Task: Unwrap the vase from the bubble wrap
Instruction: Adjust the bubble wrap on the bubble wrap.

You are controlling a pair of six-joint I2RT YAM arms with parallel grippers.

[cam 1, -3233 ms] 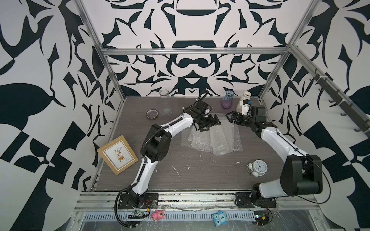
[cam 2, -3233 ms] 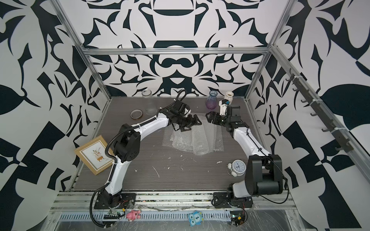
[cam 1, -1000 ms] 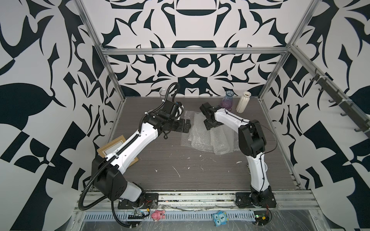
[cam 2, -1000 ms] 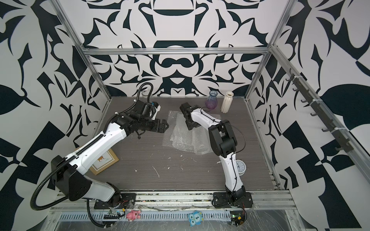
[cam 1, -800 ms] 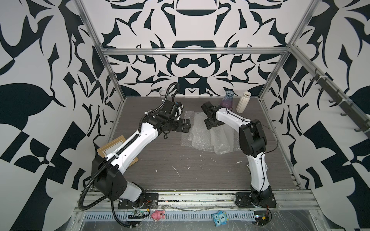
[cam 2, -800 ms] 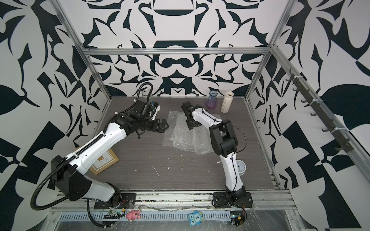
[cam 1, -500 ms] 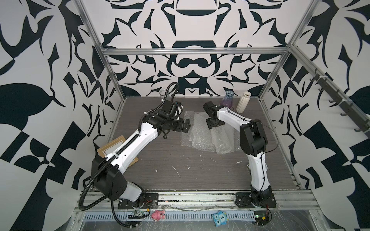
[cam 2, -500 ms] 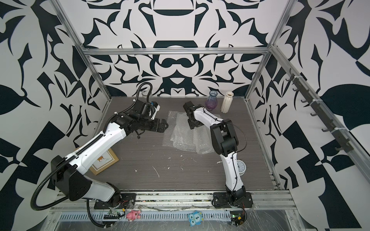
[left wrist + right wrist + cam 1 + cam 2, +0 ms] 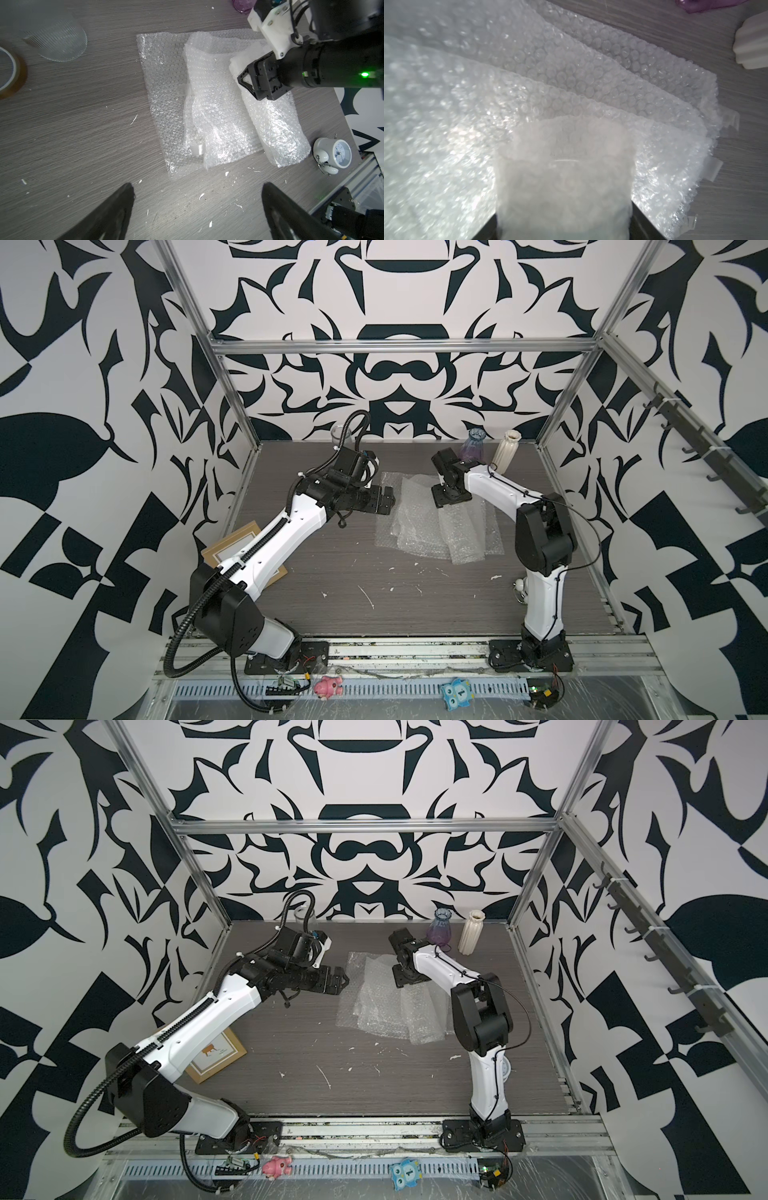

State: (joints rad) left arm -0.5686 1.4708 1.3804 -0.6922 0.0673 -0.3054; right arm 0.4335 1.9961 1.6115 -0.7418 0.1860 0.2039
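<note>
One picture frame (image 9: 220,1054) lies on the tabletop (image 9: 374,580), well left of my left fingers (image 9: 340,982) and back toward my base. One tape roll (image 9: 21,72) lies near one clear ribbed glass (image 9: 58,41), which stands farther out than my left fingers and a little to their left. My left fingers are spread wide with nothing between them, just beside the left edge of the bubble wrap (image 9: 432,531).

I count three pieces of it, overlapping between my two sets of fingers. One flat sheet (image 9: 164,83) is nearest the left fingers, one loose fold (image 9: 214,116) lies on it, and one rolled tube (image 9: 278,133) is farthest right.

My right fingers (image 9: 451,501) point down and are closed on the tube's far end. In the right wrist view the wrap fills the gap between them. Beyond them and to the right stand two vases, one purple vase (image 9: 473,445) and one white ribbed vase (image 9: 506,452), both upright and near each other. One alarm clock (image 9: 340,153) lies well back from my right fingers.
</note>
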